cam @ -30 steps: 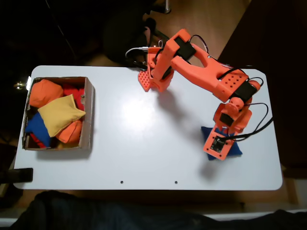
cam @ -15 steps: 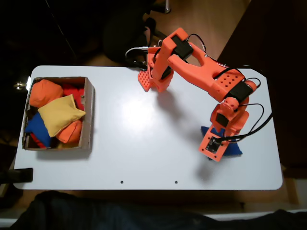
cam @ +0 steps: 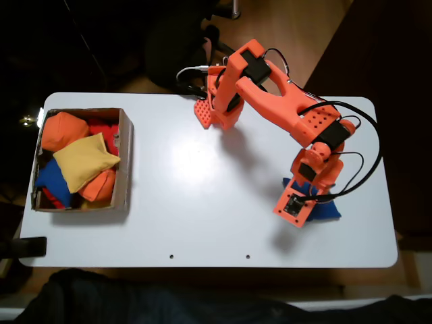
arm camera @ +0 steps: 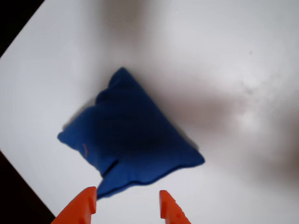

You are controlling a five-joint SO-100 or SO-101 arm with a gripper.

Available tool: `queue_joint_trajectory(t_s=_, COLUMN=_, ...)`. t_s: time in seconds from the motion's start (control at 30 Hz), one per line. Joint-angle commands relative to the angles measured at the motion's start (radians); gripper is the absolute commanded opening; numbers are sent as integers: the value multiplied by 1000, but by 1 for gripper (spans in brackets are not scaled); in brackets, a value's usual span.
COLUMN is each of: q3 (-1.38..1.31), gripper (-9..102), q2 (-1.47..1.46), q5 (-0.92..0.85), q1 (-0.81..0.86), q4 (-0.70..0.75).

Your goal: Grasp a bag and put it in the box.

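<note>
The bag (arm camera: 128,140), a plump blue fabric beanbag, lies flat on the white table. In the fixed view the bag (cam: 329,209) sits on the right side of the table, mostly covered by the orange arm. My gripper (arm camera: 126,197) hovers above its near edge, open, with both orange fingertips (arm camera: 86,200) apart and nothing between them. From the fixed camera the gripper (cam: 295,206) points down over the bag's left part. The box (cam: 125,162), shallow brown cardboard, stands at the far left of the table.
Inside the box lie a yellow beanbag (cam: 84,160), orange beanbags (cam: 63,130) and another blue one (cam: 50,181). The arm's base (cam: 219,108) is at the table's back edge. White tabletop (cam: 196,189) stretches between bag and box. The table's edge runs close by the bag.
The arm's forearm and gripper have shifted a little to the left over the blue bag. The bag itself has stayed in place.
</note>
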Motion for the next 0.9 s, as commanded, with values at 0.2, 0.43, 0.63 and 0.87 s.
queue_joint_trajectory(t_s=0.2, q3=52, gripper=45, q2=5, q5=-25, q1=-5, q4=-26)
queue_joint_trajectory(t_s=0.43, q3=80, gripper=56, q2=-17, q5=-26, q1=-14, q4=-26)
queue_joint_trajectory(t_s=0.63, q3=100, gripper=60, q2=-41, q5=-32, q1=-28, q4=-28)
queue_joint_trajectory(t_s=0.87, q3=115, gripper=62, q2=-67, q5=-35, q1=-37, q4=-32)
